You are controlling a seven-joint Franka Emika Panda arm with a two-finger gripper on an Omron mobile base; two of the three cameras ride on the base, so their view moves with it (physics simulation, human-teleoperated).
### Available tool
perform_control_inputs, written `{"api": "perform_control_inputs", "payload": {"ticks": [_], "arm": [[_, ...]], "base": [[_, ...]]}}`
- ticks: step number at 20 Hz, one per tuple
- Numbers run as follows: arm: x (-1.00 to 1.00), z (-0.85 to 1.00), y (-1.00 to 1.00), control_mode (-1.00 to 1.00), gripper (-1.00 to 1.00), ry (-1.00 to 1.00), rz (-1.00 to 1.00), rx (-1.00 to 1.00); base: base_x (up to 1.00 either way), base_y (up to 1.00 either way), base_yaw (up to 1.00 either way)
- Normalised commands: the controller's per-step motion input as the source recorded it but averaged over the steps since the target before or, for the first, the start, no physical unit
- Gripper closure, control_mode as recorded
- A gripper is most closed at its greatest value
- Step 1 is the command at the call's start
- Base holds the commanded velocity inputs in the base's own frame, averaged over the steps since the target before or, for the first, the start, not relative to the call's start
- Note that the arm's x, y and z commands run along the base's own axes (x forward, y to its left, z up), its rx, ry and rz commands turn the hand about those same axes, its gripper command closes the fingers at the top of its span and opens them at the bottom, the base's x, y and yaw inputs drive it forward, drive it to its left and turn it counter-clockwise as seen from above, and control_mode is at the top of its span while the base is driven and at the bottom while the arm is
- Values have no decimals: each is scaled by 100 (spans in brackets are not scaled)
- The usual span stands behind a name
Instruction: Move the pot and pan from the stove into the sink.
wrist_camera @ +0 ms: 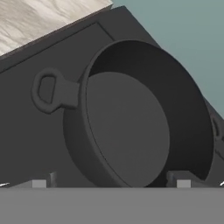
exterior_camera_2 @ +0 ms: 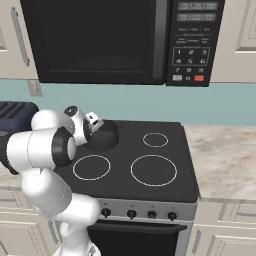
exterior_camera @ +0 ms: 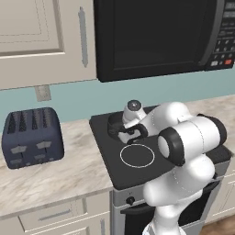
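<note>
The pot (exterior_camera: 114, 125) (exterior_camera_2: 106, 138) (wrist_camera: 131, 122) is dark grey and round, and it stands on the back left burner of the stove (exterior_camera: 137, 172) (exterior_camera_2: 120, 150) (wrist_camera: 30, 144). It is empty and has a loop handle (wrist_camera: 48, 89) on its side. My gripper (exterior_camera: 131, 132) (exterior_camera_2: 95, 125) (wrist_camera: 111, 181) hangs just above the pot, open, with one fingertip (wrist_camera: 41, 181) outside the wall and nothing held. The pan and the sink are out of view.
A dark blue toaster (exterior_camera: 32, 135) (exterior_camera_2: 15, 112) stands on the marbled counter (exterior_camera: 69, 172) left of the stove. A black microwave (exterior_camera: 156, 36) (exterior_camera_2: 115, 40) hangs above the cooktop. More counter (exterior_camera_2: 225, 160) lies to the right. Knobs (exterior_camera_2: 131, 214) line the stove front.
</note>
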Motion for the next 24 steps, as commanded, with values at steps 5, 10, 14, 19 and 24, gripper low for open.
{"api": "perform_control_inputs", "payload": {"ticks": [5, 10, 14, 19, 24], "arm": [[1, -2, 0, -100, -100, 0, 0, 0], [10, -16, 0, -100, -100, 0, 0, 0], [36, -15, -2, -100, -100, 0, 0, 0], [30, -18, -1, -100, -100, 0, 0, 0], [6, -41, 0, -100, -100, 2, 2, 0]], "base": [[0, 0, 0], [0, 0, 0], [0, 0, 0], [0, 0, 0], [0, 0, 0]]}}
